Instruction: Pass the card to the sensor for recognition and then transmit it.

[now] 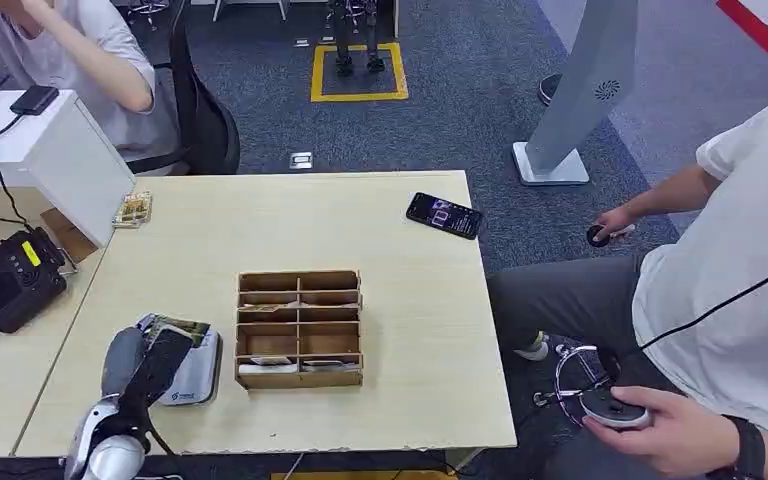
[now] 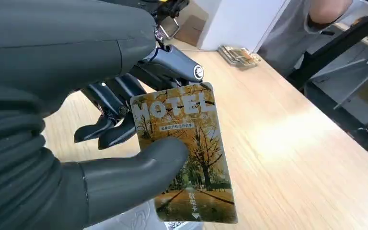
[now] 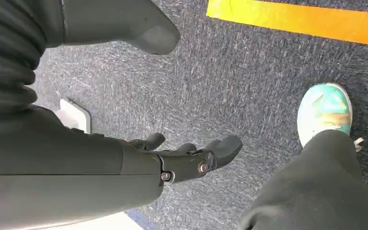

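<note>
The left hand (image 2: 124, 120) pinches a card (image 2: 184, 153) between its thick grey thumb and its darker fingers (image 2: 103, 129), the thumb pressed flat across the card's face; the card is printed with autumn trees and the word HOTEL. In the head view this left hand (image 1: 145, 365) sits at about 7 o'clock on the pale wooden worktop (image 1: 410, 330), directly above a white sensor pad (image 1: 192, 375) that lies flat on the worktop, and the card (image 1: 175, 328) shows just past the fingers over the pad's far edge; whether card and pad touch cannot be told. Just beside the pad, toward 3 o'clock from it, stands an open wooden box (image 1: 300, 328) divided into compartments, with flat pieces lying in its nearest row. At about 1 o'clock near the worktop's far right corner lies a black phone (image 1: 444, 215). At 10 o'clock a small stack of cards (image 1: 133, 210) rests by a white box, and on a neighbouring surface at 9 o'clock sits a black device (image 1: 10, 280). The right hand (image 3: 191, 155) hangs over dark carpet, holding nothing, its fingers loosely apart and slightly curved, near a person's green shoe (image 3: 326, 112). A seated person at 4 o'clock holds a controller (image 1: 605, 400).
</note>
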Controlling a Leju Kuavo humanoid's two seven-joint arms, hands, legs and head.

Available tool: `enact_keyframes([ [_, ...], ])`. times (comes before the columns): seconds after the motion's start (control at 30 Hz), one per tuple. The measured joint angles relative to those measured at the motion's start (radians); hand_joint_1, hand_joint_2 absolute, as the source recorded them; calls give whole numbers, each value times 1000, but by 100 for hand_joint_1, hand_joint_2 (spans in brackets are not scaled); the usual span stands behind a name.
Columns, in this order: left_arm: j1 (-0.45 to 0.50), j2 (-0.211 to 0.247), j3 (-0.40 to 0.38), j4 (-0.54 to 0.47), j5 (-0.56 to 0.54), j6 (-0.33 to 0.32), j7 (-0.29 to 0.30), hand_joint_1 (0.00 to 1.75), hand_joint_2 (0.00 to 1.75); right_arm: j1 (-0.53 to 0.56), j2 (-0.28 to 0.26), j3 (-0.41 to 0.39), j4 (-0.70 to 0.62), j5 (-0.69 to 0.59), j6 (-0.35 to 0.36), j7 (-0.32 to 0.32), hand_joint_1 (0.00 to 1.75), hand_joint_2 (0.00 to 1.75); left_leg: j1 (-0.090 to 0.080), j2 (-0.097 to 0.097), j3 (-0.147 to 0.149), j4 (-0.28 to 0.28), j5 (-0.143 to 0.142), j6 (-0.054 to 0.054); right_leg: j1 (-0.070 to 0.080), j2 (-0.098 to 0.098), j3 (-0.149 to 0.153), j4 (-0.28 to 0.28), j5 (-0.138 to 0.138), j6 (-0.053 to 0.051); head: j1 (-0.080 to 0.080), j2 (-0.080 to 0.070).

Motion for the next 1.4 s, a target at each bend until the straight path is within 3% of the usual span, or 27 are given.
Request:
enact_keyframes([
  [0.73, -12, 8, 17, 44, -24, 16, -15, 175, 175, 0, 1, -8, 0, 27, 0, -10, 0, 175, 0, 0, 0, 0, 0, 0, 0, 0, 0, 0, 0, 0, 0, 0],
  [1.13, -15, 14, 29, 90, -206, 69, -3, 175, 175, -2, 1, -27, 0, 64, 1, -22, 0, 175, 0, 0, 0, 0, 0, 0, 0, 0, 0, 0, 0, 0, 0, 0],
  [1.4, -28, 6, 29, 129, -241, 78, 3, 175, 175, -5, 1, -35, -2, 72, 2, -21, 0, 175, 0, -1, 0, 0, 0, 0, 0, -1, 1, 0, 0, 0, 0, 0],
])
